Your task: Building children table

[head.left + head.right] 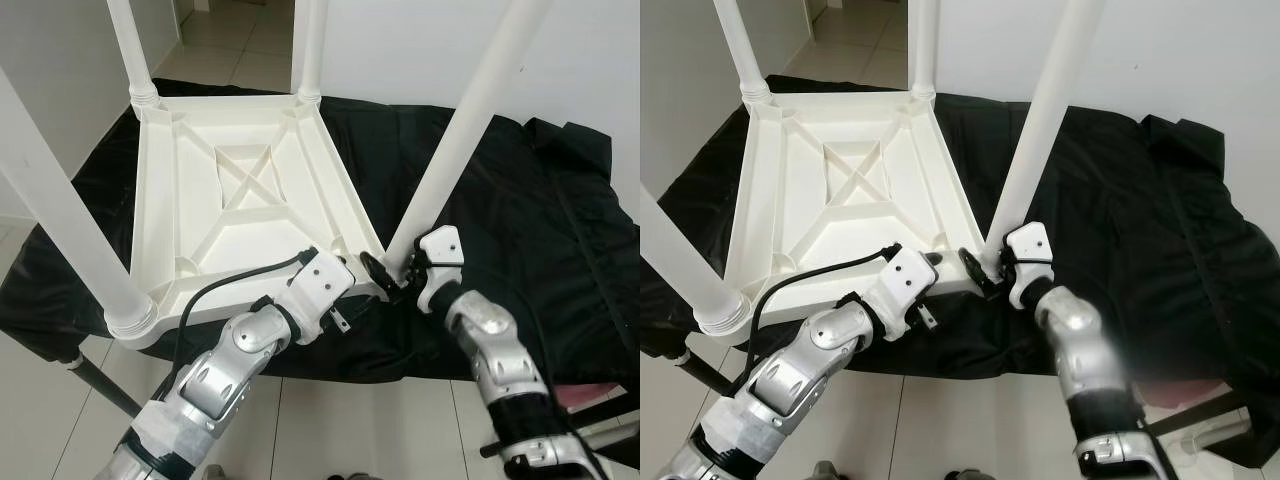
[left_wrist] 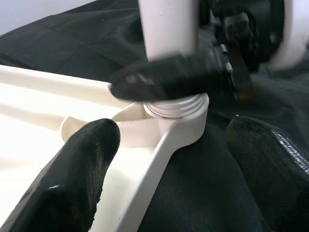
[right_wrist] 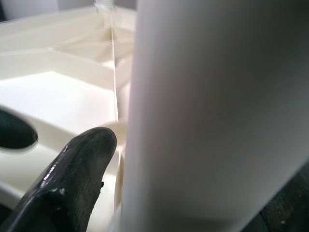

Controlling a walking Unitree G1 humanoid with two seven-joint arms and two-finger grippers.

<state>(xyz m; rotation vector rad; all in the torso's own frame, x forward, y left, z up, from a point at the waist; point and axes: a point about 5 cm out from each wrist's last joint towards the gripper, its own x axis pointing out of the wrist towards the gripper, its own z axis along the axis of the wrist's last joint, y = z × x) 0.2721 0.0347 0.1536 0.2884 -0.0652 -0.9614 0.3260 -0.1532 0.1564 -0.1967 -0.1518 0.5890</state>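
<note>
Black rubbery fingers, glossy and blunt, are the nearest things you have: the right gripper point(image 1: 392, 278) sits at lower centre of the left eye view, open round the foot of the near-right leg point(image 1: 470, 120), one finger point(image 3: 72, 179) standing clear of the leg's smooth white barrel. The left gripper point(image 1: 345, 300) lies just beside it, to its left in the frame, its two fingers spread apart and straddling the corner socket point(image 2: 181, 113) without closing on anything.

The relation your next move turns on: the leg's long axis rises from that socket up and to the right, leaning toward the top edge of the frame, and the socket lies directly ahead of both grippers, with the right one already round the leg and so the nearer. The ribbed collar where the leg meets the socket looks threaded (a judgement from the ridges in the left wrist view), so any turning would have to run about that tilted axis.

Further up the frame, the table top point(image 1: 175, 190) lies upside down, its moulded cream plastic underside braced with raised ribs and a crossed panel at the centre. It rests on a crumpled black cloth point(image 1: 520, 200) with a matte weave. Three more round legs stand from the other corners, the lower-left one point(image 1: 60, 210) looming thick, two slimmer ones at the top. Pale floor tiles point(image 1: 230, 40) show beyond.
</note>
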